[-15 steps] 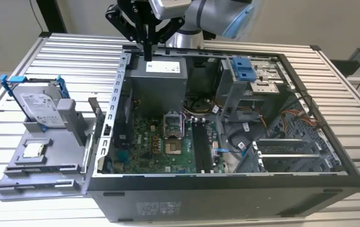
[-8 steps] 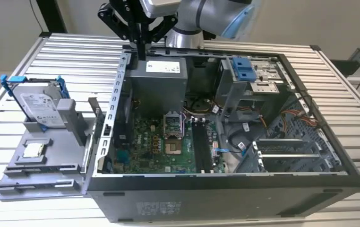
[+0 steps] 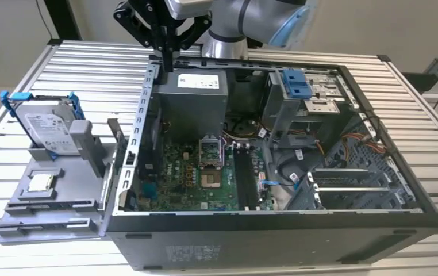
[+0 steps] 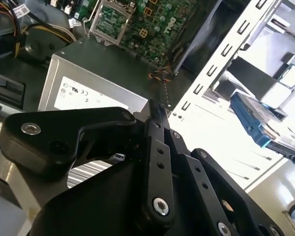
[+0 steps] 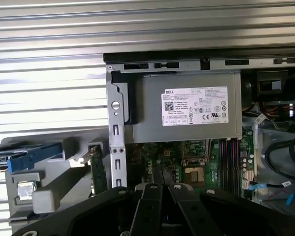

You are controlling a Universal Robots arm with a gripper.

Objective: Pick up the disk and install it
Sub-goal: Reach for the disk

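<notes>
The arm (image 3: 234, 34) is silver-grey metal with rounded joints and a pale blue cap (image 3: 292, 26). Its end effector (image 3: 169, 64) is matte black. It has broad angular link plates (image 4: 64, 135), narrow flat fingers (image 4: 156, 120) dotted with small holes, and round silver screws (image 4: 30, 129) at the pivots.

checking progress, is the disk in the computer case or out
Out. The disk stands on edge in a grey holder outside the open case, at the exterior view's left.
</notes>
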